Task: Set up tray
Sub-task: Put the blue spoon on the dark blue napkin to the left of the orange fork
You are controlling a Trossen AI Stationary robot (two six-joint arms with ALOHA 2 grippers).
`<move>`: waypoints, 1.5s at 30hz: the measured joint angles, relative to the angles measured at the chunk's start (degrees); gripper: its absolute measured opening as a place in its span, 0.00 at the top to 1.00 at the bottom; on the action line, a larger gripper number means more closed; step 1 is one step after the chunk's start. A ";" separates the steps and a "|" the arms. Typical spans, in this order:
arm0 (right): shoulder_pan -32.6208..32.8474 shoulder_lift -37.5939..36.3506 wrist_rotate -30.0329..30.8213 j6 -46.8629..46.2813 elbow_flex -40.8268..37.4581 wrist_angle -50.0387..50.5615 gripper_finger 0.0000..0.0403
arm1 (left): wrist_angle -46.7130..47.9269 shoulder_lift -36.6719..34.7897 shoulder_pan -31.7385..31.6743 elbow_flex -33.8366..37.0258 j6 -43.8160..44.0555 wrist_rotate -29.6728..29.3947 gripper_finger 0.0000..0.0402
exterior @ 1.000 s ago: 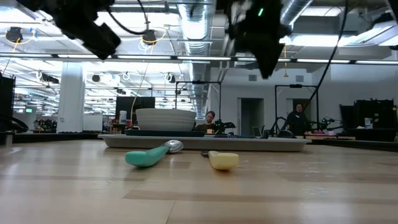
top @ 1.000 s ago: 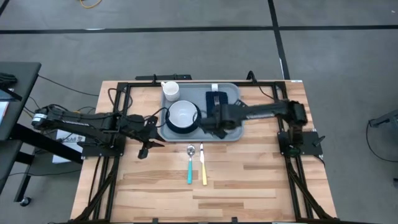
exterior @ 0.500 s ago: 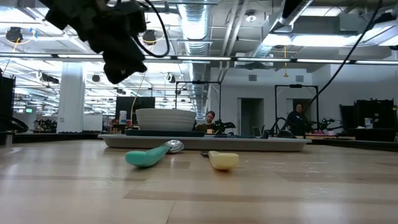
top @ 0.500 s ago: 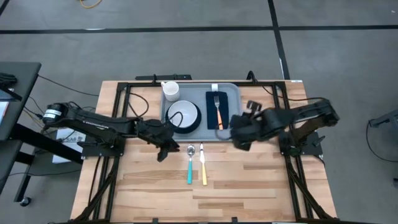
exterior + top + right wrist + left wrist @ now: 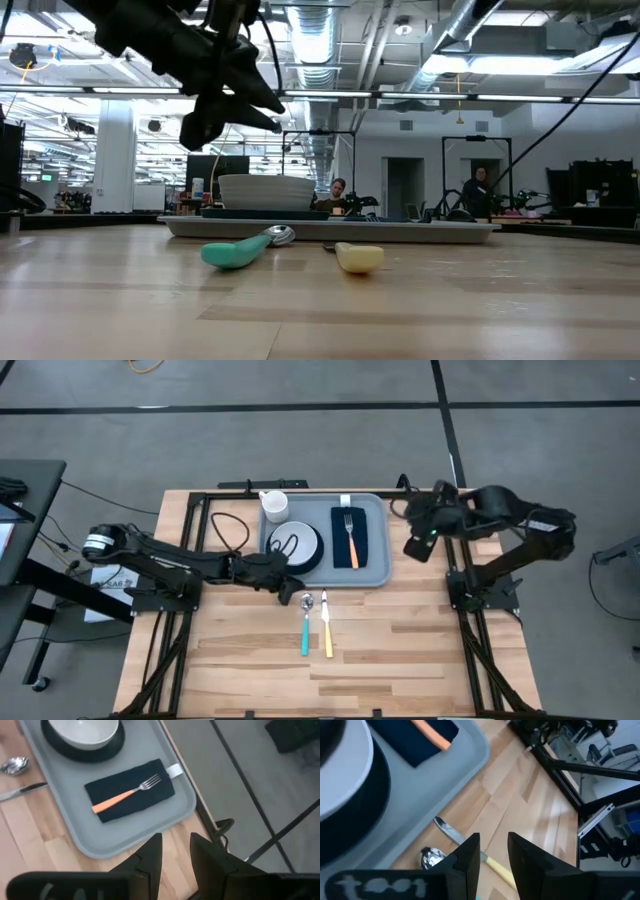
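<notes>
- Since a second ago the right arm is pulling away from over the tray (image 5: 372, 572) to the bench's (image 5: 400, 650) far right corner, and the left arm is reaching in from the tray's left edge towards the cutlery
- The tray is sitting at the far middle of the bench, already carrying the plate (image 5: 313, 559) with the bowl (image 5: 295, 545) on it, the cup (image 5: 274, 506) in its far left corner, and the napkin (image 5: 354, 537) with the fork (image 5: 349, 532) lying on top
- The spoon (image 5: 306, 622) and the knife (image 5: 325, 622) are lying on the bench just in front of the tray, so they are probably what is left to load
- The left hand (image 5: 287, 594) is hovering just beside the spoon's bowl, fingers a little apart, gripping nothing
- The right hand (image 5: 419, 545) is hanging just beyond the tray's right end, fingers slightly apart and empty
</notes>
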State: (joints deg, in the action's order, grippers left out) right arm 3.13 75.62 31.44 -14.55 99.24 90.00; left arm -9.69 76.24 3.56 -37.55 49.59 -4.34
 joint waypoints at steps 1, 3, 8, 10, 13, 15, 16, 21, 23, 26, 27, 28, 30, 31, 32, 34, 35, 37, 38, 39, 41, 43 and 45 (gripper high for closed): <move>-0.45 -0.57 -0.04 -0.26 0.00 0.00 0.77 | 0.64 0.13 0.28 -0.43 0.55 -0.07 0.78; -1.00 -1.39 -0.03 -0.43 0.00 0.00 0.77 | 1.77 0.78 0.94 -1.66 1.21 -0.68 0.78; -1.13 -2.19 -1.39 -0.74 -0.02 -0.02 0.77 | 5.98 0.75 3.37 -4.53 3.65 -2.91 0.78; -1.13 -2.39 -3.04 -1.49 -0.02 0.01 0.77 | 8.67 0.75 4.60 -5.83 5.09 -3.96 0.78; -0.67 -2.41 -5.18 -1.92 -0.02 0.01 0.77 | 14.16 0.75 6.81 -8.48 8.95 -6.00 0.78; -0.15 -2.35 -6.36 -1.92 -0.02 0.00 0.77 | 19.61 1.15 8.40 -10.29 12.10 -8.19 0.78; 0.07 -2.37 -6.73 -1.89 -0.02 0.00 0.77 | 22.01 1.55 9.23 -11.22 13.83 -9.24 0.78; 1.26 -2.37 -7.54 -1.49 -0.02 0.00 0.77 | 26.16 6.07 12.54 -16.73 20.81 -11.40 0.78; 1.61 -2.39 -7.54 -1.46 -0.02 0.00 0.77 | 27.09 9.26 13.38 -19.26 23.05 -10.90 0.78; 1.75 -2.37 -7.58 -0.64 -0.02 0.00 0.77 | 31.01 14.83 13.97 -24.41 25.96 -8.95 0.78; 1.71 -2.37 -7.58 -0.15 -0.02 0.00 0.77 | 33.01 16.96 13.96 -26.35 26.75 -8.30 0.78; 1.64 -2.37 -7.58 0.04 -0.02 0.00 0.77 | 34.84 18.93 13.96 -28.23 27.51 -7.90 0.78; 1.64 -2.37 -7.56 0.48 -0.02 0.02 0.77 | 38.87 22.69 13.93 -31.95 28.75 -7.47 0.78; 1.65 -2.37 -7.56 0.99 -0.02 0.00 0.77 | 40.42 24.34 13.94 -33.93 29.37 -7.44 0.78; 1.66 -2.37 -7.58 1.16 -0.02 0.02 0.77 | 41.89 25.72 13.94 -35.76 29.92 -7.41 0.78; 1.66 -2.37 -7.58 1.54 -0.02 0.00 0.77 | 44.96 28.27 13.96 -39.28 30.60 -7.23 0.78; 1.66 -2.37 -7.58 1.57 -0.02 0.00 0.77 | 46.41 29.41 13.96 -40.89 30.90 -7.21 0.78; 1.66 -2.37 -7.58 1.67 -0.02 0.02 0.77 | 50.22 31.33 13.96 -44.06 32.31 -7.13 0.78; 1.66 -2.37 -7.58 2.25 -0.02 0.00 0.77 | 51.90 32.16 13.96 -45.58 32.98 -7.14 0.78; 1.66 -2.37 -7.58 2.81 -0.02 0.02 0.77 | 53.60 32.92 13.96 -47.01 33.73 -7.13 0.78; 1.66 -2.37 -7.58 3.04 -0.02 0.01 0.77 | 57.37 34.42 13.94 -49.30 35.42 -7.07 0.78; 1.66 -2.46 -7.58 3.45 -0.02 0.00 0.77 | 58.72 35.86 13.96 -50.62 36.69 -6.72 0.78; 1.66 -2.75 -7.55 4.67 -0.02 0.01 0.77 | 58.81 36.49 13.96 -51.02 37.52 -6.34 0.78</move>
State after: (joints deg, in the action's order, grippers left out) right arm 4.80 72.87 23.89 -9.87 99.23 90.00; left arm 49.12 112.73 17.52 -88.57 87.11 -10.68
